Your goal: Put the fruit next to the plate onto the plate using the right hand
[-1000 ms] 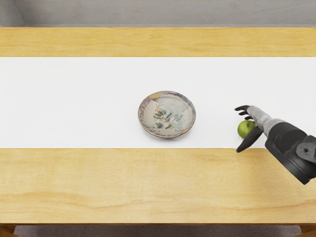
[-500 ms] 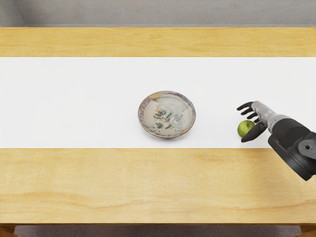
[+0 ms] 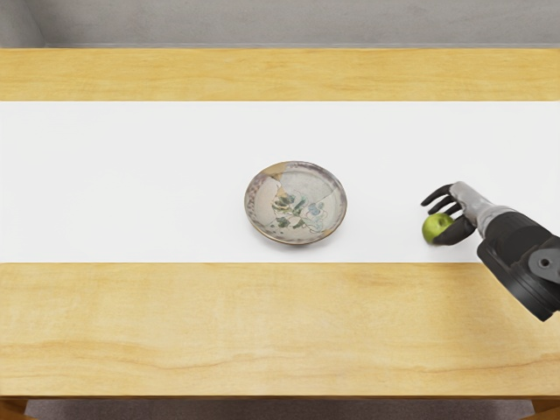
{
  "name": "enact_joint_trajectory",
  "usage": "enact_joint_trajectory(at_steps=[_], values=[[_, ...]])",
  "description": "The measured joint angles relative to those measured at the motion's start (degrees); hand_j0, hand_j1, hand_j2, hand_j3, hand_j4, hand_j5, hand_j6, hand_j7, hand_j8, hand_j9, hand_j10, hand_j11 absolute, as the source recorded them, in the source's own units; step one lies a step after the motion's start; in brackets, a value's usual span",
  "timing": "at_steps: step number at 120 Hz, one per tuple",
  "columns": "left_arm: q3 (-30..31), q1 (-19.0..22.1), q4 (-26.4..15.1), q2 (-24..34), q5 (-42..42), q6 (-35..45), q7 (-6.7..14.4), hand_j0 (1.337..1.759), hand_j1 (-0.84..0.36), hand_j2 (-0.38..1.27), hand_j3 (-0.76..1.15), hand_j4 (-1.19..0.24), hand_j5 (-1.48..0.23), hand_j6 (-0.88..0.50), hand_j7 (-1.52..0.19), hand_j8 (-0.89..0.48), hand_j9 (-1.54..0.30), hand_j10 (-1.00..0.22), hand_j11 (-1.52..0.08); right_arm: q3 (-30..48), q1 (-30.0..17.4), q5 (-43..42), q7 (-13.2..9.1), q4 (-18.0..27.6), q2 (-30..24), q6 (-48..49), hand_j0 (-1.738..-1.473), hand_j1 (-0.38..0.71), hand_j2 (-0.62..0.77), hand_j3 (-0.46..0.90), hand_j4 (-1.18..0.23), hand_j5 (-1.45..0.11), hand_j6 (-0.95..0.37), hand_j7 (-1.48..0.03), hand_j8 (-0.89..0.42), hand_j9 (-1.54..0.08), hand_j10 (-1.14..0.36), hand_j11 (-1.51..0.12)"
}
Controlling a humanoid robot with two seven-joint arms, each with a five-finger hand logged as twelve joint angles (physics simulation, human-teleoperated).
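Observation:
A small green apple [image 3: 433, 229] lies on the white runner, well to the right of the plate. My right hand [image 3: 437, 219] comes in from the right edge and is curled around it, fingers [image 3: 435, 200] over its far side and the thumb along its near right side. The apple still rests on the cloth. The patterned ceramic plate [image 3: 259, 220] sits in the middle of the runner with nothing on it. The left arm is out of view.
The white runner [image 3: 131, 175] crosses the wooden table [image 3: 262, 324] from left to right. Bare wood strips run along the front and the back. Nothing else stands on the table.
The right hand's fingers and thumb have drawn in from a spread pose and closed around the apple. The apple and plate have stayed in place.

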Motion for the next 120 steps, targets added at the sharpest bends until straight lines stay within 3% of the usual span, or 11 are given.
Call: enact_joint_trajectory(at_steps=[8,14,30,58,84,120], values=[[-0.01,-0.03,0.00,0.00,0.00,0.00,0.00,1.658,0.34,0.00,0.00,-0.01,-0.01,-0.01,-0.01,-0.01,-0.01,-0.01,-0.01,0.01,-0.13,0.01,0.01,-0.20,0.02,0.00,-1.657,0.28,-0.03,0.00,-0.49,-0.65,-0.50,-0.65,-0.40,-0.65,-0.49,-0.66],[-0.01,-0.02,0.00,0.00,0.00,0.00,0.00,1.658,0.34,0.00,0.00,-0.01,-0.01,-0.01,-0.01,-0.01,-0.01,-0.01,-0.01,0.07,-0.38,-0.19,0.02,-0.45,0.08,0.02,-1.656,0.32,0.10,0.00,-0.50,-0.66,-0.50,-0.65,-0.40,-0.66,-0.50,-0.66],[-0.03,0.02,0.00,0.00,0.00,0.00,-0.01,1.658,0.34,0.00,0.00,-0.01,-0.01,-0.01,-0.01,-0.01,-0.01,-0.01,-0.01,0.18,-0.70,-0.53,0.07,-0.81,0.18,0.20,-1.651,0.37,0.23,0.00,-0.53,-0.72,-0.48,-0.70,-0.37,-0.73,-0.53,-0.73],[-0.02,0.02,0.00,0.00,0.01,0.00,0.00,1.658,0.34,0.00,0.00,-0.01,-0.01,-0.01,-0.01,-0.01,-0.01,-0.01,-0.01,0.29,-0.76,-0.28,0.02,-0.96,0.33,0.02,-1.649,0.32,0.26,0.00,-0.63,-0.80,-0.50,-0.81,-0.40,-0.83,-0.60,-0.83],[-0.01,0.03,0.00,0.00,0.01,0.00,0.00,1.658,0.34,0.00,0.00,-0.01,-0.01,-0.01,-0.01,-0.01,-0.01,-0.01,-0.01,0.63,-0.75,0.15,0.02,-0.97,0.79,0.00,-1.652,0.26,0.41,0.00,-0.72,-0.93,-0.58,-0.93,-0.48,-0.95,-0.70,-0.97],[-0.01,-0.02,0.00,0.00,0.01,0.00,0.00,1.658,0.34,0.00,0.00,-0.01,-0.01,-0.01,-0.01,-0.01,-0.01,-0.01,-0.01,6.28,-0.40,0.84,-0.02,-0.93,1.54,0.09,-1.655,0.22,0.36,0.00,-0.75,-1.06,-0.55,-1.01,-0.43,-1.06,-0.68,-1.05]])
